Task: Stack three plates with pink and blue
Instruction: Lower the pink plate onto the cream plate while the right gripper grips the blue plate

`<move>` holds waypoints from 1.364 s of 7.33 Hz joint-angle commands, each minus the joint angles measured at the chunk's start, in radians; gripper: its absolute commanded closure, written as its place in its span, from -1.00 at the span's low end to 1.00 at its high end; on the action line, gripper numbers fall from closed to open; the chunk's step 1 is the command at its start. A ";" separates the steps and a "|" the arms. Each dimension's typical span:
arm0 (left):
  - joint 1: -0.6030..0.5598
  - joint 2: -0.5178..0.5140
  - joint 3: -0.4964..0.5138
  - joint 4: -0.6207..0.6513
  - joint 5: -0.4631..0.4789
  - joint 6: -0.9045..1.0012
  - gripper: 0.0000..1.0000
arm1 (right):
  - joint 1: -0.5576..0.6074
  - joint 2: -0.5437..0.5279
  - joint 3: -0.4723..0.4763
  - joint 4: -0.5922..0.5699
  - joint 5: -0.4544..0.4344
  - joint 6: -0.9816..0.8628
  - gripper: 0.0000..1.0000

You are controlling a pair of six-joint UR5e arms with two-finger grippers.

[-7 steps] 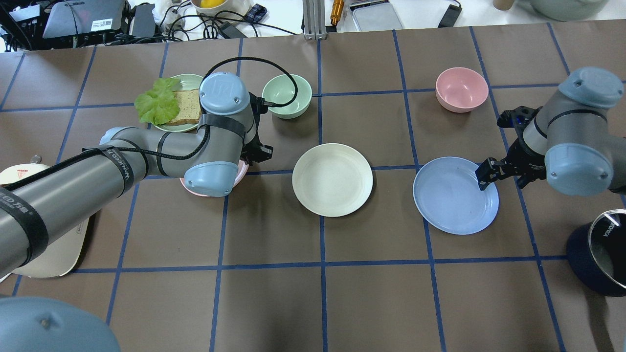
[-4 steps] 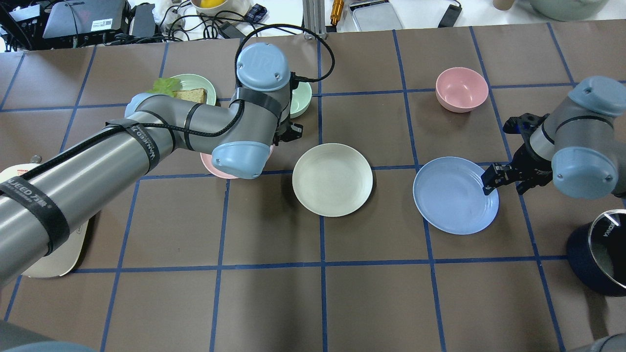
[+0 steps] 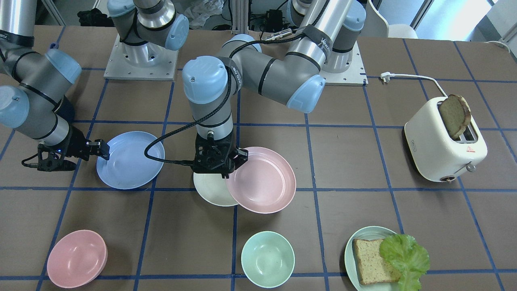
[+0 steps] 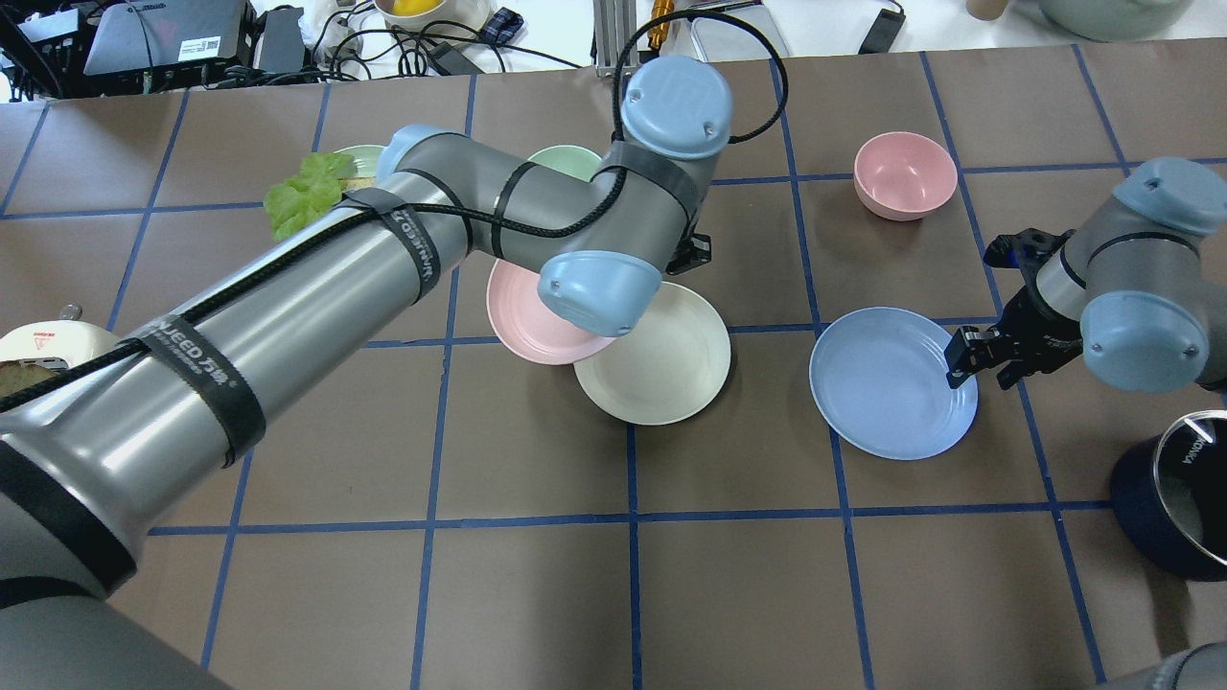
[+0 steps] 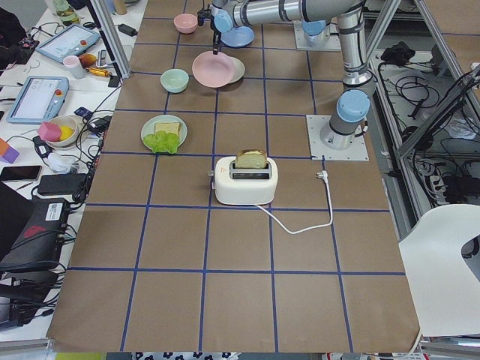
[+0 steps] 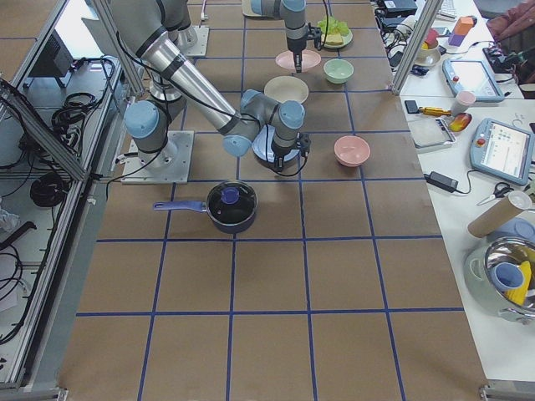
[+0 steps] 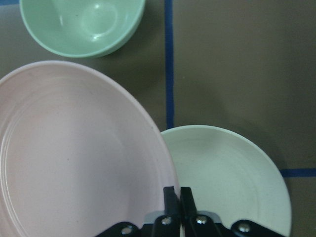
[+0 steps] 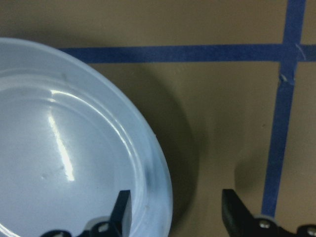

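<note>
Pale pink plate [image 3: 264, 182] clenched at its rim between the fingers of the left gripper [image 3: 223, 173]. Overlaps from above the left edge of the cream-white plate [image 4: 671, 369], flat on the surface [image 4: 537, 575]. Farther right, apart: light blue plate [image 4: 887, 383], flat. Rim straddled by the right gripper [image 4: 961, 356], fingers released, one over the plate, one outside.

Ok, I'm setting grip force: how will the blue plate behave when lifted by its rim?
Probably stiff and light: the matching pink plate hangs from the left gripper by one rim without sagging. Held at the edge, the blue plate may tilt. Its surface shows glare, so the rim could slip in the right gripper, open astride it.
</note>
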 commanded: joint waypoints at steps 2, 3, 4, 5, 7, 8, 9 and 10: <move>-0.081 -0.066 0.042 0.000 -0.006 -0.143 1.00 | 0.001 0.002 0.001 0.007 0.035 0.005 0.59; -0.097 -0.071 0.042 0.005 -0.007 -0.143 1.00 | 0.001 0.001 0.001 0.006 0.035 0.008 0.80; -0.102 -0.078 0.042 0.000 -0.009 -0.143 1.00 | 0.001 -0.001 0.001 0.007 0.037 0.010 1.00; -0.103 -0.086 0.042 0.006 -0.010 -0.145 1.00 | 0.001 -0.001 -0.001 0.006 0.037 0.010 1.00; -0.103 -0.103 0.045 0.011 -0.010 -0.134 -0.98 | 0.001 -0.013 -0.021 0.007 0.032 0.034 1.00; -0.094 -0.074 0.050 0.005 -0.027 -0.131 -1.00 | 0.001 -0.016 -0.048 0.010 0.032 0.036 1.00; -0.077 -0.057 0.058 -0.018 -0.051 -0.128 -1.00 | 0.002 -0.022 -0.096 0.044 0.032 0.036 1.00; -0.033 -0.023 0.059 -0.085 -0.056 -0.084 -1.00 | 0.002 -0.024 -0.154 0.117 0.037 0.034 1.00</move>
